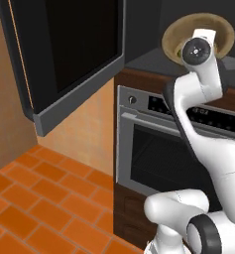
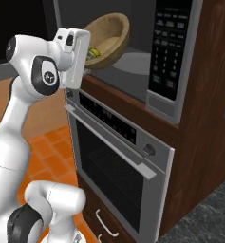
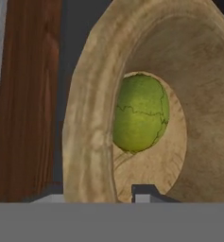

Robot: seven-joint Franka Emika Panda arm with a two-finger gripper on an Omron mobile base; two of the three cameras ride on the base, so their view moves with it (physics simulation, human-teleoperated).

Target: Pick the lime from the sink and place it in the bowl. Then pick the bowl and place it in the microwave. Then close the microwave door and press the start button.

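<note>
The tan wooden bowl [image 2: 109, 35] hangs tilted on its side at the mouth of the microwave [image 2: 171, 52], just above the cavity floor. My gripper [image 2: 87, 56] is shut on the bowl's thick rim [image 3: 85, 142], one finger inside and one outside. The yellow-green lime [image 3: 141, 113] rests inside the bowl against its bottom, and the lime [image 2: 96, 53] is also visible near my fingers. In the left base view the bowl [image 1: 174, 34] faces the camera behind my wrist. The black glass microwave door [image 1: 64, 49] stands swung open to the left. The sink is out of view.
A pale round plate [image 2: 133, 62] lies on the microwave's floor behind the bowl. The steel oven [image 2: 118, 161] with its bar handle sits directly below, framed by a brown wooden cabinet [image 2: 204, 142]. Orange floor tiles [image 1: 39, 208] spread to the left.
</note>
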